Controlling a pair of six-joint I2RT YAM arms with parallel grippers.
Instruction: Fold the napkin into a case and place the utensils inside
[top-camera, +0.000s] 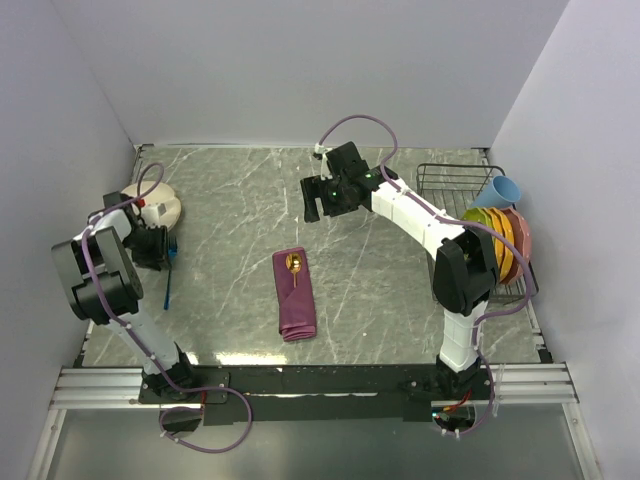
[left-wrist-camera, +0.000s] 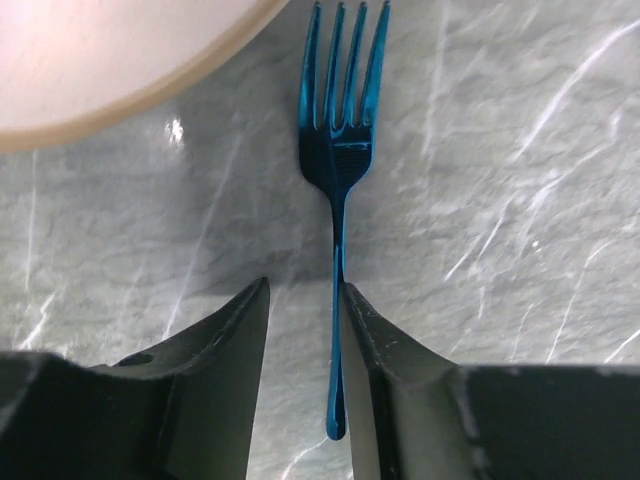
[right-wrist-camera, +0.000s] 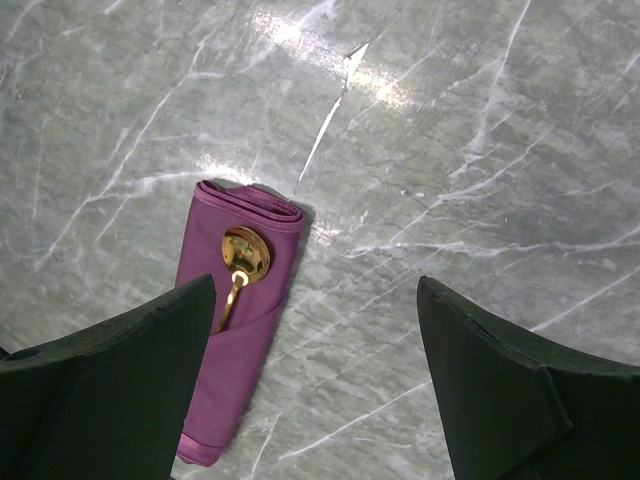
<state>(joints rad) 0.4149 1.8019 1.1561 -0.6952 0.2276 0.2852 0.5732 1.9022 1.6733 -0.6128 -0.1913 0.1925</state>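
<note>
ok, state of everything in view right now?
case: folded into a strip, flat on table
spoon: tucked in case, bowl showing
fork: flat on table, handle between left jaws
left gripper: open around fork handle, not clamped
right gripper: open, empty, above table

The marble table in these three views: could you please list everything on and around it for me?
maroon-purple cloth napkin folded into a narrow case: one, maroon, table centre
shiny gold spoon: one, gold, bowl showing at the case's far end, handle tucked into the fold
bright blue metal fork: one, blue, flat on the table at left, near the plate
cream plate: one, cream, far left
black wire rack: one, black, right edge
stacked plates: several, orange, yellow, green, pink, in the rack
light blue cup: one, in the rack
grey marble table: one
left gripper: black, open astride the fork's handle
right gripper: black, open, empty, above the table
</note>
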